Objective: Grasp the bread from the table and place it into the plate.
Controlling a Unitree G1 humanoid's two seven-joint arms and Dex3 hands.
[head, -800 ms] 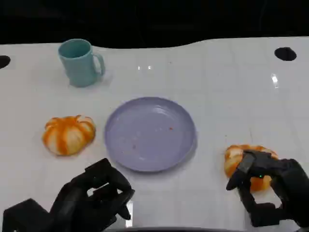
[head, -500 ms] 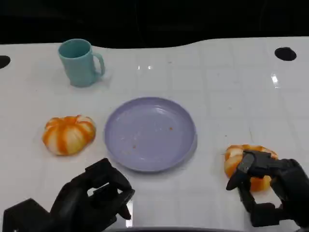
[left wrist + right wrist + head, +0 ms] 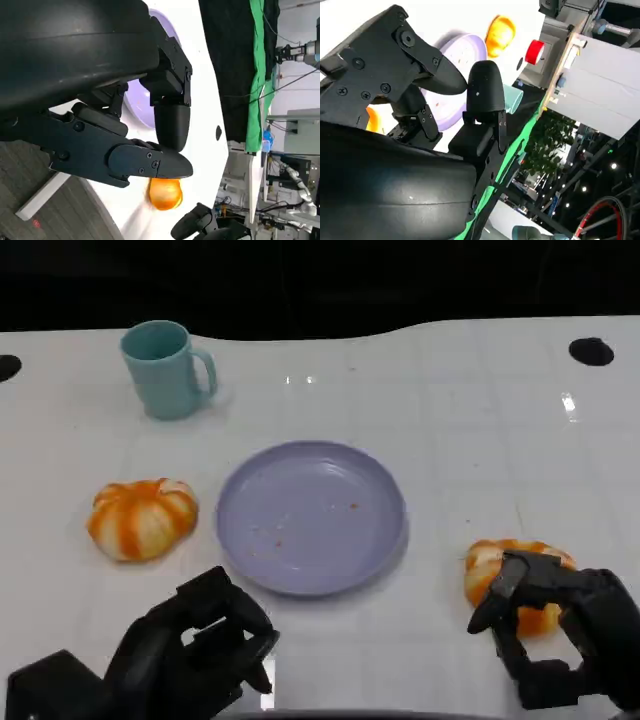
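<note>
- Nothing moved since earlier frames.
- plate [image 3: 311, 515]: a few crumbs, no bread; mug [image 3: 166, 369] contents not visible.
- right hand [image 3: 560, 625] hovers clear of right bread [image 3: 492, 568] on table [image 3: 470, 420], not grasping it.
- left hand [image 3: 195, 650] curled, holding nothing; left bread [image 3: 141, 518] beside plate.

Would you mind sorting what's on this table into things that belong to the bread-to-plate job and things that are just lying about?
Belongs to the job:
- bread by the right hand
- bread left of the plate
- purple plate
- right hand, fingers curled, apart from its bread

Just lying about:
- teal mug
- left hand, holding nothing
</note>
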